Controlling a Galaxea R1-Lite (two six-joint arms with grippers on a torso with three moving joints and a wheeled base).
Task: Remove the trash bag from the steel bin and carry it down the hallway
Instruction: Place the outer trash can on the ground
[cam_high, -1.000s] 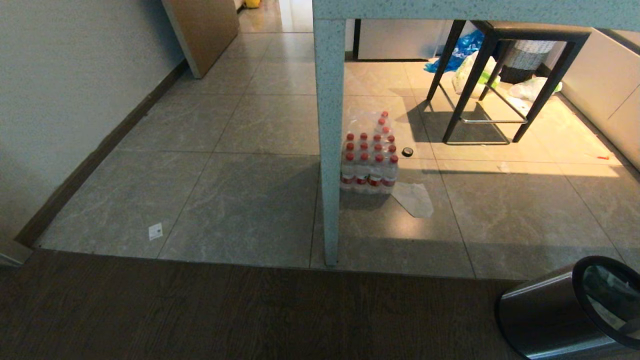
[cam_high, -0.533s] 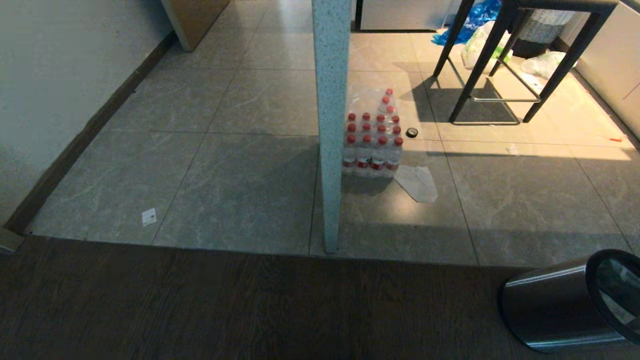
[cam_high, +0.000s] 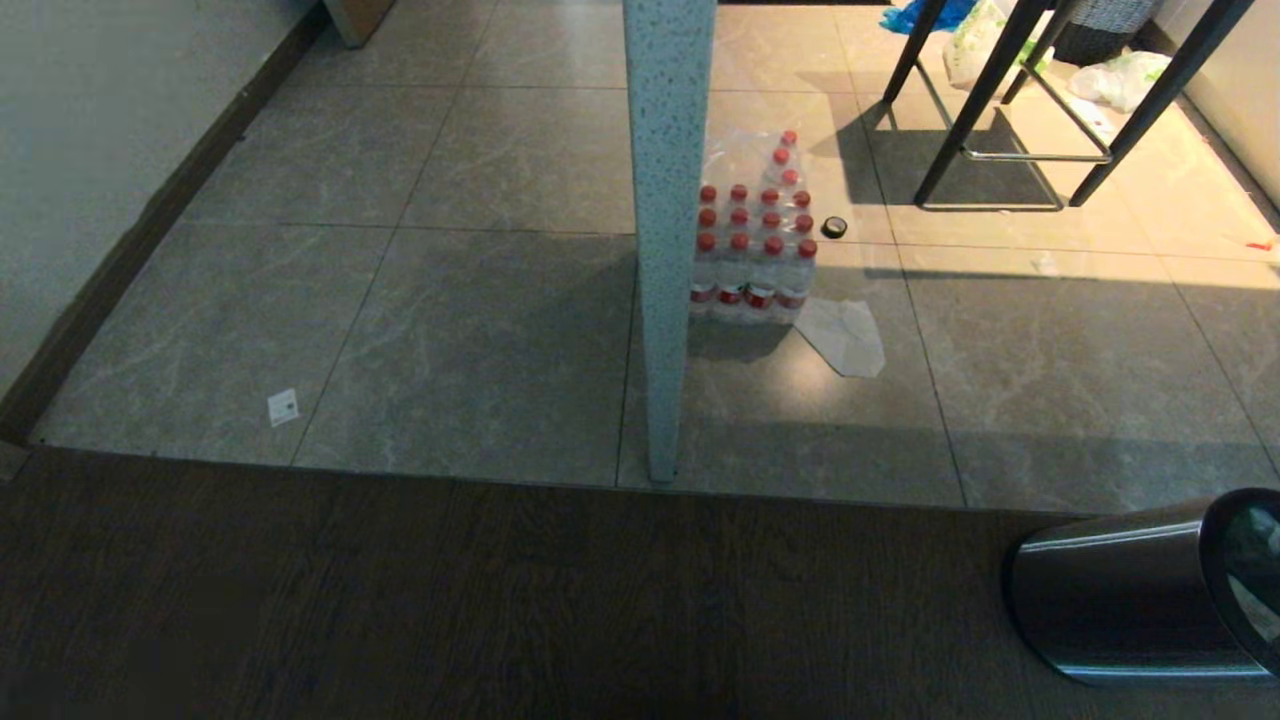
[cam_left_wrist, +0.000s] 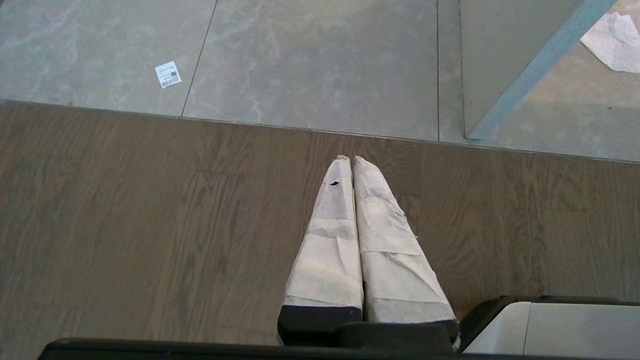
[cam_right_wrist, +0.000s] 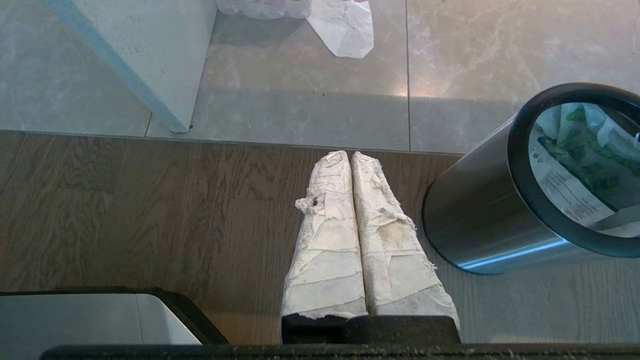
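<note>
Both grippers, left gripper (cam_left_wrist: 352, 159) & right gripper (cam_right_wrist: 350, 154), closed on nothing, parked over wood floor (cam_high: 500, 600); trash bag (cam_right_wrist: 575, 160) sits in steel bin (cam_right_wrist: 470, 220) near the floor's tile edge, probably pre-reach.

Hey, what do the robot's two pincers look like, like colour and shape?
Both match: the left pincer and right pincer each have two long tapering fingers wrapped in creased off-white tape, on a black base. The right one's wrapping looks dirtier and frayed.

A steel bin (cam_high: 1120, 600) stands at the right on the floor, trash bag (cam_right_wrist: 580, 170) inside; a bottle pack (cam_high: 755, 245) sits farther ahead, just beside a desk leg (cam_high: 665, 240).
</note>
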